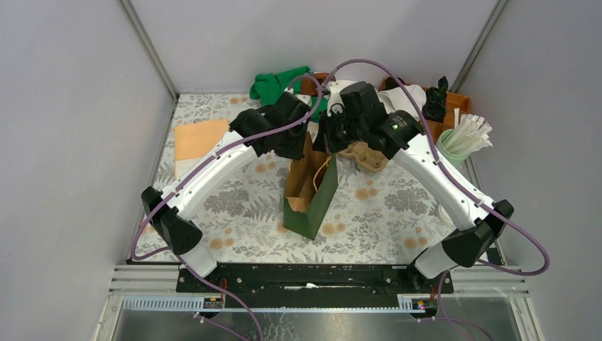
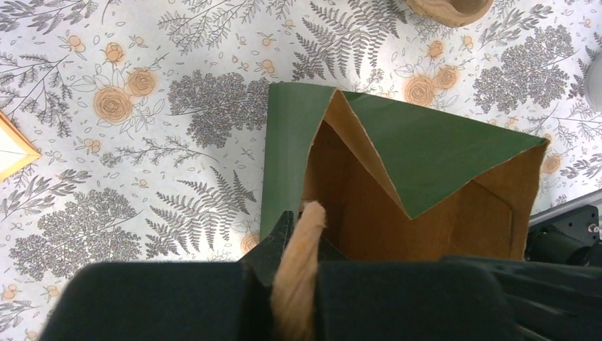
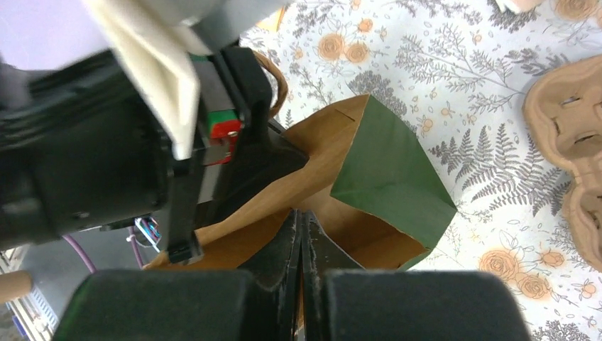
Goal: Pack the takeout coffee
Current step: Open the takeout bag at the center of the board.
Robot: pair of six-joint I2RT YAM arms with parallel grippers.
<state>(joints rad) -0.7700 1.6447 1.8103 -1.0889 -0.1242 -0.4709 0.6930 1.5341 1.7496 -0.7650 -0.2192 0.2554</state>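
Note:
A green paper bag (image 1: pixel 312 206) with a brown inside stands open mid-table, also in the left wrist view (image 2: pixel 426 149) and the right wrist view (image 3: pixel 390 170). My left gripper (image 2: pixel 302 220) is shut on the bag's twine handle (image 2: pixel 302 270) at the near rim, above the bag's mouth (image 1: pixel 297 144). My right gripper (image 3: pixel 302 217) is shut on the brown paper rim of the bag's opposite side, close to the left one (image 1: pixel 332 138). The takeout coffee does not show; both arms cover the back of the table.
A brown pulp cup carrier (image 1: pixel 365 156) lies just right of the bag (image 3: pixel 568 142). A green cup of white straws (image 1: pixel 461 138) stands at the right edge. An orange tray (image 1: pixel 454 103) and a green cloth (image 1: pixel 277 85) sit at the back, an orange sheet (image 1: pixel 199 138) at the left.

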